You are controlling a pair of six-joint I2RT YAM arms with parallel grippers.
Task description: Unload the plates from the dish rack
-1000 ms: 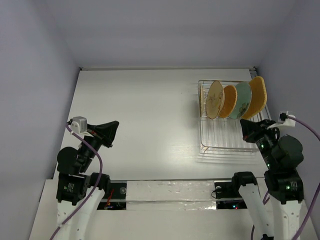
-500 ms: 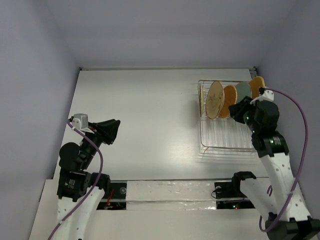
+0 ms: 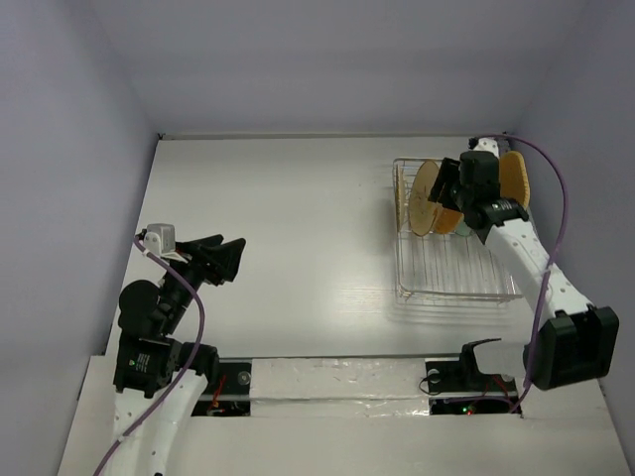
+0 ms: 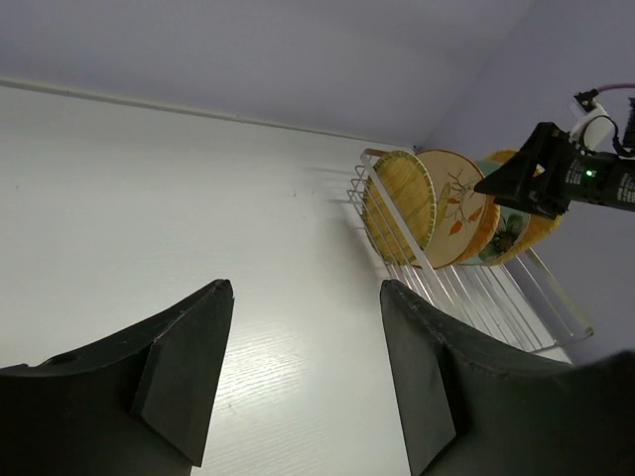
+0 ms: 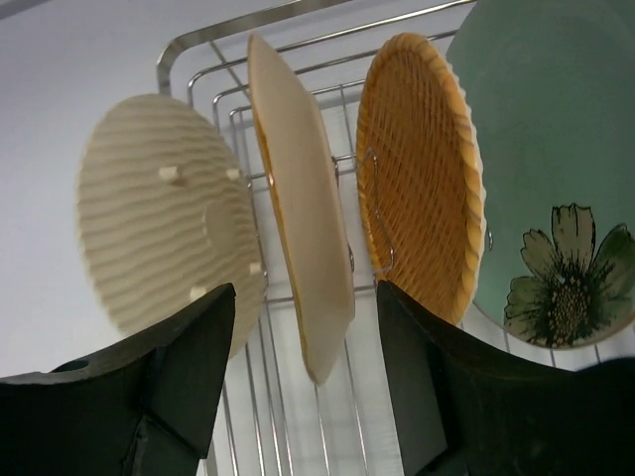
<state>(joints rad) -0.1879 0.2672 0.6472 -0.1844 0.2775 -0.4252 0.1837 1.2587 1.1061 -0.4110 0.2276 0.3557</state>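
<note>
Plates (image 3: 428, 195) upright in dish rack (image 3: 446, 273), seemingly facing left

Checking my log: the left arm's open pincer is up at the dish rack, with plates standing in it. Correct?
One thing is off: it is the right arm's pincer, as the top view shows. It is open and up at the dish rack, with plates standing in it.

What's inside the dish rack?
Plates stand on edge in the dish rack: a cream flowered plate, an orange woven plate and a mint-green flowered plate. From above, the right arm covers most of the mint-green one.
</note>
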